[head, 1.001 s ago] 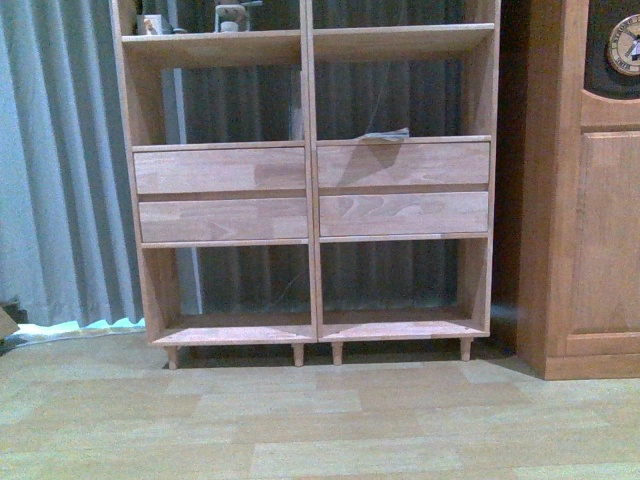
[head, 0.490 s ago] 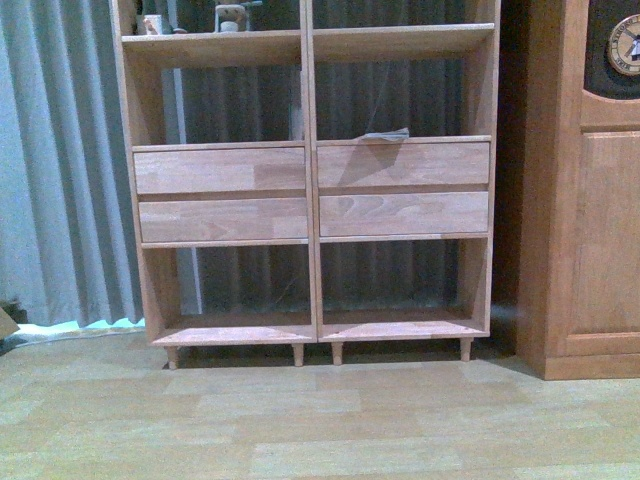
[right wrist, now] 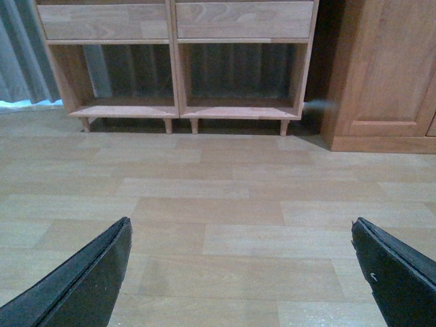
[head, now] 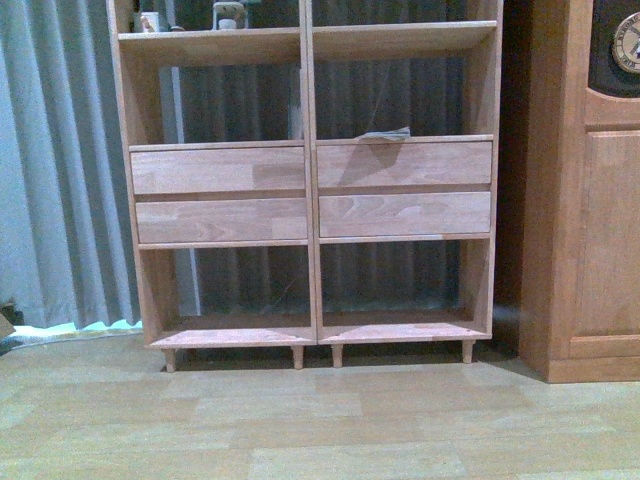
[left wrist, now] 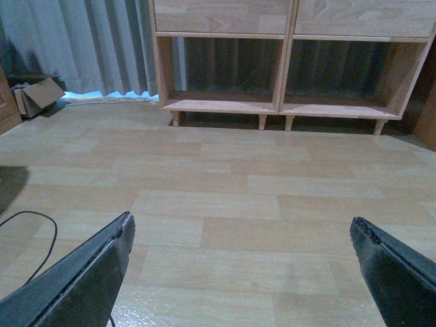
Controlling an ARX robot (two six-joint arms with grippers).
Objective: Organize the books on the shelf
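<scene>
Light natural-wood shelf (head: 220,170), grey pleated curtain (head: 60,180), pale plank-patterned floor (head: 320,420)

We're in a domestic-style room here, with a real living-room feel. Pale wood-plank floor (head: 320,420) underfoot, long grey curtains (head: 60,180) hanging right to the ground, and in front of them a light wooden shelf (head: 310,190) with drawers. Just beside it stands a darker wooden cabinet (head: 590,200) carrying a clock (head: 628,42). Small ornaments (head: 228,15) sit up top, and a cardboard box (left wrist: 39,94) is tucked by the curtains.

Left gripper (left wrist: 240,220) and right gripper (right wrist: 240,221), jaws spread wide, empty.
</scene>
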